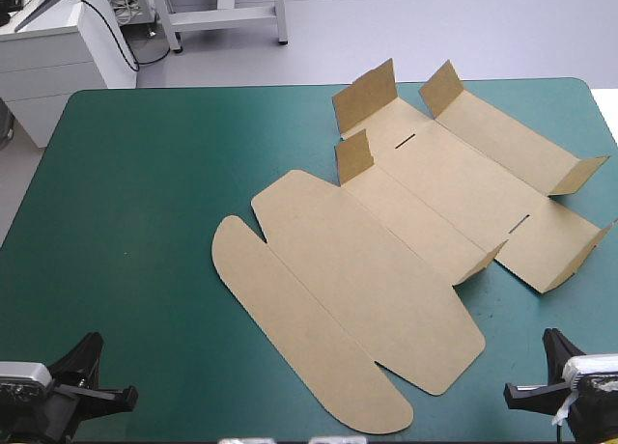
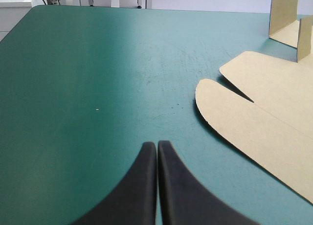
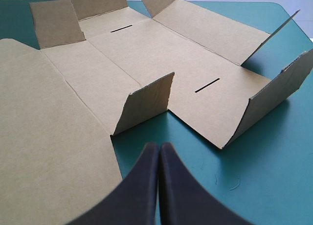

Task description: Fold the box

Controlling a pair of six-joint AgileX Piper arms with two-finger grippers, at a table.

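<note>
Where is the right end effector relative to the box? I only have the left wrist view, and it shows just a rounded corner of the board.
Observer: The right end effector is shut over bare teal-green cover, off the box, with a raised flap ahead of it.
Operator: How many flaps are raised?
Observer: Six in the high view, three on each side of the far section. The near section lies flat.
Operator: Any slots to tuck into?
Observer: Two narrow slots, one near each row of flaps.
</note>
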